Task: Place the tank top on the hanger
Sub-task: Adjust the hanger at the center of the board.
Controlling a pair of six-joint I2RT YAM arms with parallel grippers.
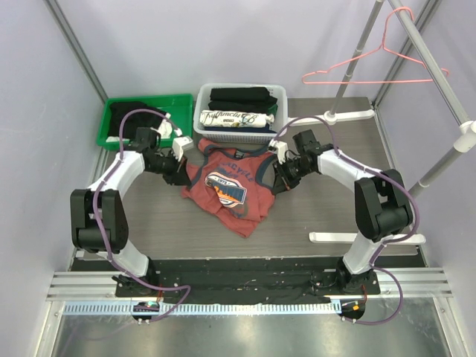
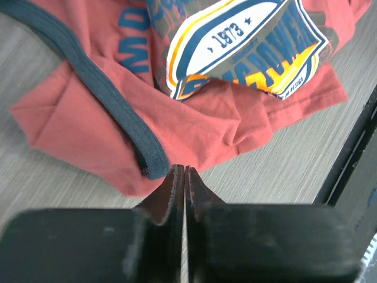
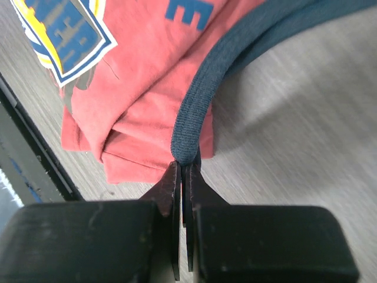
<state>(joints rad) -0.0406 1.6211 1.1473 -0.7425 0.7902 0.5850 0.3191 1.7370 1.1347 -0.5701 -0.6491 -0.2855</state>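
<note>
Tank top (image 1: pixel 227 186) | print (image 2: pixel 235 47) "1973" | left jaws empty beside it, right jaws clamp its edge

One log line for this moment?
left gripper: almost shut, empty, at tank top's edge | right gripper: shut on tank top | hanger: hanging on rack

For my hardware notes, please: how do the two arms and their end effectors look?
Left arm and right arm: white links, black joints, a thin purple cable looping along each. Left end effector and right end effector: black fingers tapering to thin tips.

A robotics lab cell: plain panel walls (image 1: pixel 223 37), aluminium rails (image 1: pixel 82 286), metal garment rack (image 1: pixel 431 61).
</note>
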